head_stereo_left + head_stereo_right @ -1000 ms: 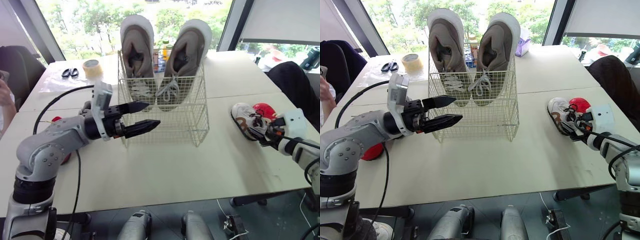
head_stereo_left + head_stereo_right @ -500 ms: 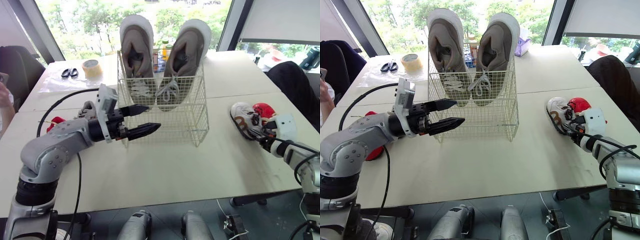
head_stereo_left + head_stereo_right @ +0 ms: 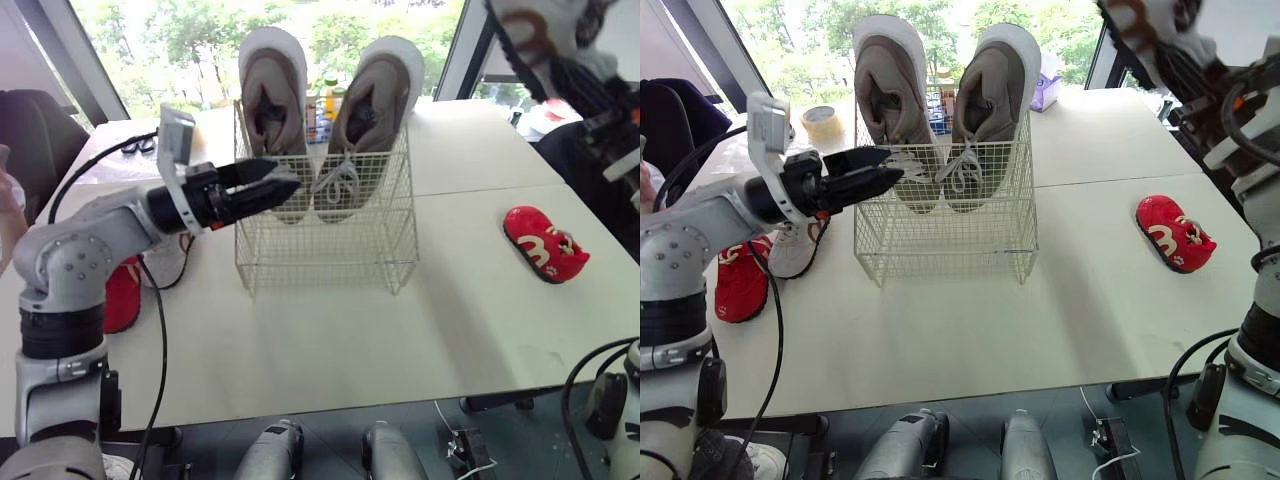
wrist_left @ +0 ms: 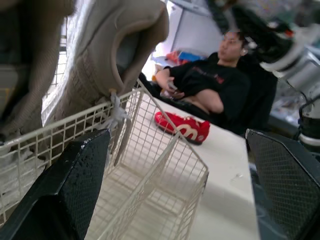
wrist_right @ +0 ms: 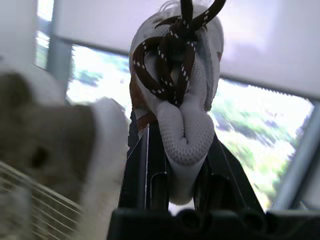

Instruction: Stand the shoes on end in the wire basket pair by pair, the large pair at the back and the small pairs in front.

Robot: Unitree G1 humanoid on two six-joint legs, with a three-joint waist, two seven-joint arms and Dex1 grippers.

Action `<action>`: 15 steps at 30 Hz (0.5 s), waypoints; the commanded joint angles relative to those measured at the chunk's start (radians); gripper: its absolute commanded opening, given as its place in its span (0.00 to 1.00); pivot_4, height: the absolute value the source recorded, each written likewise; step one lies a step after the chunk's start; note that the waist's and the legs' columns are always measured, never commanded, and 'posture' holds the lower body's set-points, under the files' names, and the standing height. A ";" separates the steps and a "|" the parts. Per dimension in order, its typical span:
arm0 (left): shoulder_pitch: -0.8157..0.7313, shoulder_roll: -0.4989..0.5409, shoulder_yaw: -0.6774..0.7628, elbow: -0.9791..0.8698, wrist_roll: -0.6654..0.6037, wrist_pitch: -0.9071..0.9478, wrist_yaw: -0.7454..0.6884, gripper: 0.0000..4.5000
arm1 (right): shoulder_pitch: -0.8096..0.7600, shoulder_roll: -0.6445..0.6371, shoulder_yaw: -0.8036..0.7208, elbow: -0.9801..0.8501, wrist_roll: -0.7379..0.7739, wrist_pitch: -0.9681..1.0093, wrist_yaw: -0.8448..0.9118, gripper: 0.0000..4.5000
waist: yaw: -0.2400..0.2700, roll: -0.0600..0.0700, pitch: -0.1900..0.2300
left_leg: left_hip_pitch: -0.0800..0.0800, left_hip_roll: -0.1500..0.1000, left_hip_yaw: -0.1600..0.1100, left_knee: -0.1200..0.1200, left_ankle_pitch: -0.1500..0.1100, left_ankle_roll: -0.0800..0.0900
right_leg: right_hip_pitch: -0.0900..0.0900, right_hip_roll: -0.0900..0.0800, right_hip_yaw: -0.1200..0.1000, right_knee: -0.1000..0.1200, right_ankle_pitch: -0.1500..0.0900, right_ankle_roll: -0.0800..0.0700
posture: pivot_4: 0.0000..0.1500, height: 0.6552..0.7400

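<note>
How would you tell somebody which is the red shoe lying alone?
Find the wire basket in the middle of the table. To the robot's right of it, the red shoe lies alone. The other red shoe, on the left, has a white shoe beside it.

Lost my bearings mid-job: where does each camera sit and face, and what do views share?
Left eye view: on the head, facing down over the white wire basket; left arm's black fingers near its rim.
Right eye view: beside it, same scene; right arm raised.
Left wrist view: along those open fingers, past the basket toward a small red shoe and seated person.
Right wrist view: along right fingers gripping a white shoe with brown laces, toward the window.
Shared: eyes and left wrist show basket, red shoe.
</note>
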 commanded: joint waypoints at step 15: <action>-0.136 0.013 0.018 0.135 -0.061 0.136 -0.119 1.00 | -0.003 -0.064 0.437 -0.016 -0.352 -0.491 0.409 0.02 | -0.001 -0.001 0.000 | 0.000 -0.001 0.000 0.001 0.000 -0.001 | -0.001 0.000 0.000 0.002 0.000 0.000 | 1.00 1.00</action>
